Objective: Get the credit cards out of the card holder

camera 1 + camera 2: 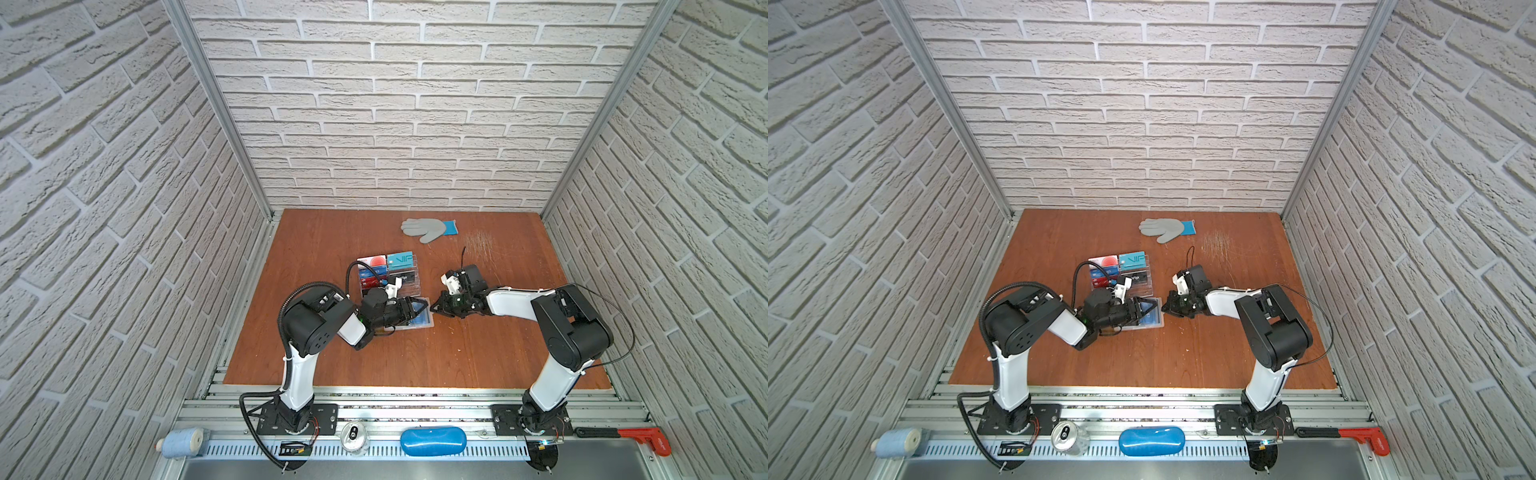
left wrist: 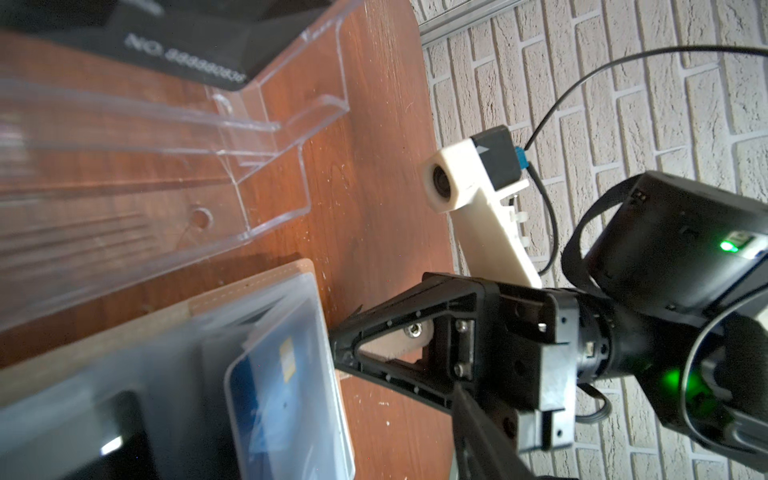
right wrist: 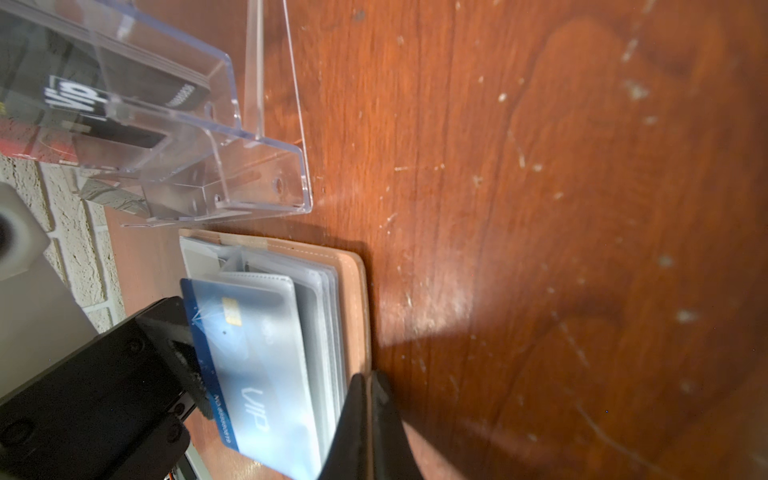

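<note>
Clear stand (image 3: 272,104) crowds the card holder (image 3: 353,282).
Right fingers (image 3: 357,424) pinch the card holder's edge; left fingers (image 3: 183,332) straddle blue card (image 3: 206,353), grip unclear.

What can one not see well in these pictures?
- In both top views, the left gripper covers most of the card holder.
- Right wrist view: frosted sleeves hide any cards behind the blue card.
- Same view: the picture's edge cuts the right gripper; whether it touches the sleeves is unclear.
</note>
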Robot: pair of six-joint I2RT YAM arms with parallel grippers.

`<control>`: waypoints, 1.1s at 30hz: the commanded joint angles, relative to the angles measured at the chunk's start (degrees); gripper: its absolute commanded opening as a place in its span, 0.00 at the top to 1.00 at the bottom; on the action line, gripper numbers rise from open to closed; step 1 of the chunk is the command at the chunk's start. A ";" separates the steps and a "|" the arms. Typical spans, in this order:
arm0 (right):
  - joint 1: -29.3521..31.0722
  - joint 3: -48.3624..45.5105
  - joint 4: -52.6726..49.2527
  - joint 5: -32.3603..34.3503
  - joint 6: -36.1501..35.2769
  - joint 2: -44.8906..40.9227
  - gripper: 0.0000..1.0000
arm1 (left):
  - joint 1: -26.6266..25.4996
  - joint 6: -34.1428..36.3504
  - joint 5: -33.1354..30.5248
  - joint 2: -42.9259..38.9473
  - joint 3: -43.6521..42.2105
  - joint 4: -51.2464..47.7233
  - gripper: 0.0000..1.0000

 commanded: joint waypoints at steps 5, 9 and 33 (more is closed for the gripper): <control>-0.19 -0.36 -1.93 1.77 -0.63 1.87 0.94 | 0.65 -0.33 1.04 0.27 -2.19 3.57 0.42; -0.28 -0.36 -1.93 1.64 -0.63 1.95 0.94 | 0.98 0.11 1.19 -0.88 -2.47 2.78 0.43; -0.36 -0.18 -2.10 1.38 -0.80 2.09 0.94 | 2.04 0.16 1.63 -2.21 -4.27 3.61 0.51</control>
